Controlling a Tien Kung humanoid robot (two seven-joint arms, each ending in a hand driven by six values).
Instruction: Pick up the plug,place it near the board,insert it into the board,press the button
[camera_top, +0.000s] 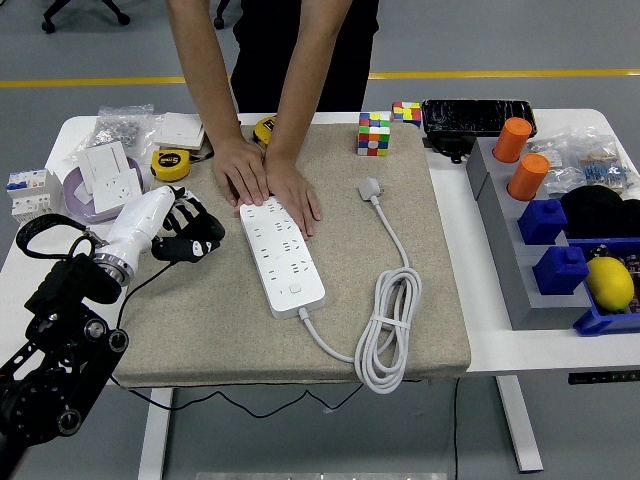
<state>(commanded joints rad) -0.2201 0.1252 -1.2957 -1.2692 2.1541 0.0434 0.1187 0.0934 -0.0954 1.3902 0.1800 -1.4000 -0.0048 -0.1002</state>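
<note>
A white power strip (282, 255) lies on the beige mat (200, 320), its round button (295, 289) near the close end. Its white plug (370, 187) rests on the mat to the right, loose from any socket, with the cable coiled (385, 335) at the front right. A person's two hands (265, 182) press flat on the strip's far end. My left hand (188, 237), white-backed with black fingers, hovers over the mat's left part, close to the strip, fingers relaxed and holding nothing. No right arm shows.
Two colour cubes (373, 133) and a black device (478, 115) sit behind the mat. Left of it are tape measures (170, 163), a purple bowl (72, 190) with a wall socket, and a breaker (28, 193). Grey bins (505, 255) with orange cylinders, blue blocks and a lemon stand right.
</note>
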